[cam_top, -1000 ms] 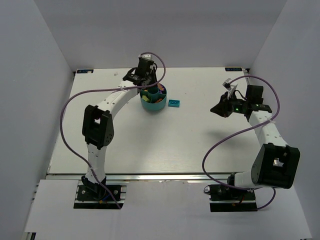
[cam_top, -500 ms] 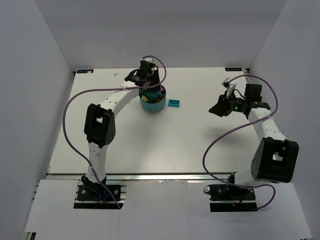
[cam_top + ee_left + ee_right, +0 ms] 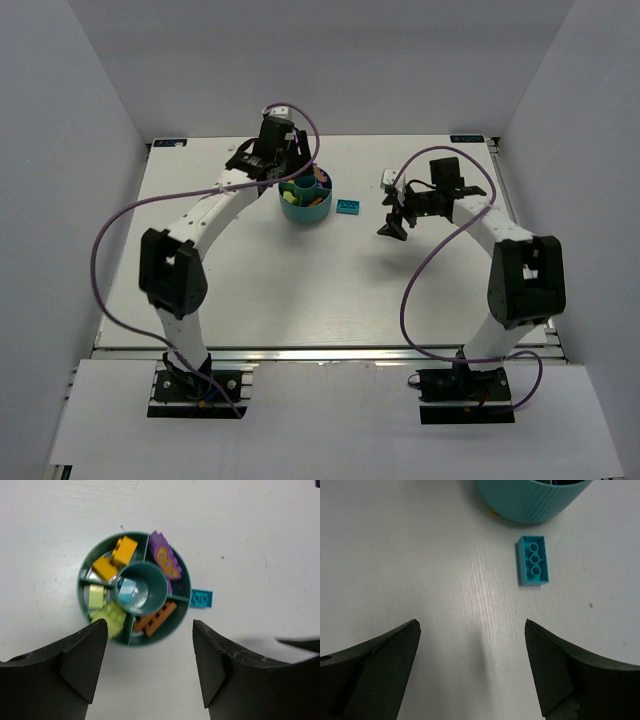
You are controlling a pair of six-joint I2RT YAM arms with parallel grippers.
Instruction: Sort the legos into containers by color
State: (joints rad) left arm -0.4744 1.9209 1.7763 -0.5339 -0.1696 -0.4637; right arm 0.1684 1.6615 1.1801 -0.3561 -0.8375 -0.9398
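The right gripper [image 3: 471, 625] has swung in from the right over the last second. Its fingers are apart and empty, and it now hangs just short of the one loose teal brick [image 3: 534, 560], which lies ahead of it beside the bowl [image 3: 535, 502]. The left gripper [image 3: 150, 625], also spread, has shifted slightly but still hovers over the bowl's filled compartments. A pick-up looks next.

One teal bowl [image 3: 530, 502], roughly eight small bricks [image 3: 534, 560].

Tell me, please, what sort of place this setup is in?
Probably a robotics lab test cell: a white table boxed in by plain walls, two robot arms bolted at its edge, and a bowl of toy bricks.
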